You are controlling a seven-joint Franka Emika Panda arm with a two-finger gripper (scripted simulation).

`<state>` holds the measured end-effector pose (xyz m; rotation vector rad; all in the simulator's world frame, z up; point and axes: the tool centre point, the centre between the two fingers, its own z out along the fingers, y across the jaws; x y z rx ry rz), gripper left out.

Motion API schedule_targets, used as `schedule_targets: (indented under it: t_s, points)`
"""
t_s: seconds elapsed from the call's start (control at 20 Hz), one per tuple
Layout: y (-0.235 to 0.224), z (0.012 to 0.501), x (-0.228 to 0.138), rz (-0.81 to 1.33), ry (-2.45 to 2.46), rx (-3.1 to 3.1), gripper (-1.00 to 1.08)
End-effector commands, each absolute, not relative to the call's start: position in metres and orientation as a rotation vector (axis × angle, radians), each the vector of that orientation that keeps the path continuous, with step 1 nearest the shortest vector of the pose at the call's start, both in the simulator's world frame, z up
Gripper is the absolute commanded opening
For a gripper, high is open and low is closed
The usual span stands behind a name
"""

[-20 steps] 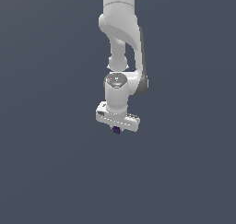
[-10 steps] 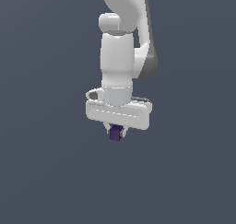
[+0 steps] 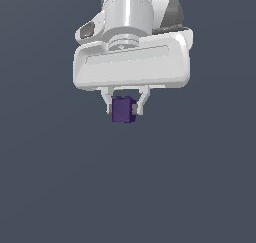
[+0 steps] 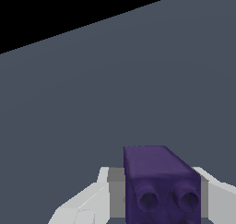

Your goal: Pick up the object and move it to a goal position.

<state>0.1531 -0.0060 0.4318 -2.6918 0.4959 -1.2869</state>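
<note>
Exterior view: arm [image 3: 131, 17] vertical, fingers [image 3: 107, 105] clamping purple cube [image 3: 122, 110].

a plain slate-grey surface [image 3: 55, 187] fills the exterior view on every side, flat and unmarked. in the wrist view the same grey surface [image 4: 92, 94] ends in a straight slanted edge, and beyond that edge lies a black void [image 4: 41, 11].
</note>
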Motion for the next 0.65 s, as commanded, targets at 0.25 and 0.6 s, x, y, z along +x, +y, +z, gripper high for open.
schedule_targets:
  t_s: [0.25, 0.6]
  points:
    - [-0.006, 0.493, 0.147, -1.44, 0.488, -2.598, -1.0]
    - [-0.006, 0.491, 0.146, -1.437, 0.489, -2.603, -1.0]
